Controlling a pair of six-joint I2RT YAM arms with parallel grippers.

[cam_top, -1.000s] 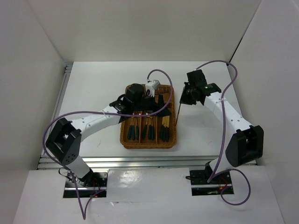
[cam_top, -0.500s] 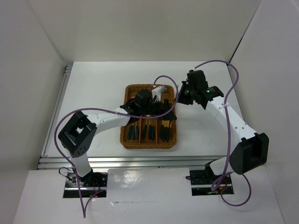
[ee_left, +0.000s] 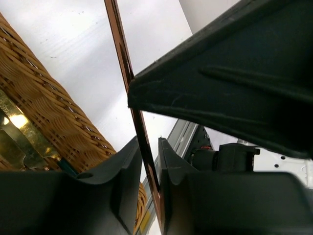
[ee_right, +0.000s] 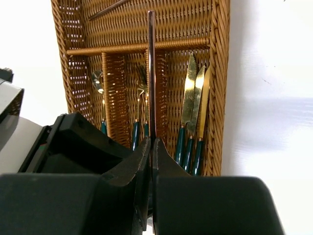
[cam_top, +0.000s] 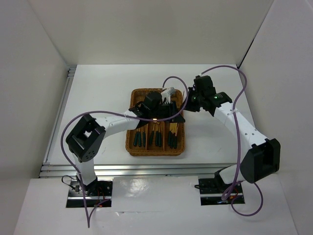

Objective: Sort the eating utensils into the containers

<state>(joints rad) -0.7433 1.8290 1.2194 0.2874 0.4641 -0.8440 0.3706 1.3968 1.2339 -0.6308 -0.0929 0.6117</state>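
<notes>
A thin reddish-brown chopstick (ee_right: 151, 73) is pinched in my right gripper (ee_right: 152, 142), which is shut on it and holds it over the wicker tray (ee_right: 221, 73). My left gripper (ee_left: 149, 142) has its fingers closing around the same chopstick (ee_left: 124, 63), beside the tray's right wall (ee_left: 44, 107). In the top view both grippers meet at the tray's right edge: left (cam_top: 172, 113), right (cam_top: 189, 100). Knives (ee_right: 195, 93) fill the right slot, forks (ee_right: 142, 90) the middle one and spoons (ee_right: 98, 81) the left one. Another chopstick (ee_right: 105, 10) lies in the crosswise slot.
The left arm stretches across the tray (cam_top: 131, 142) and covers its far half. Purple cables (cam_top: 171, 81) loop above both wrists. White walls close in the table on the left, back and right.
The left arm shifted slightly right to the chopstick and its jaws nearly closed on it. The right gripper shifted slightly left, still holding the chopstick.
</notes>
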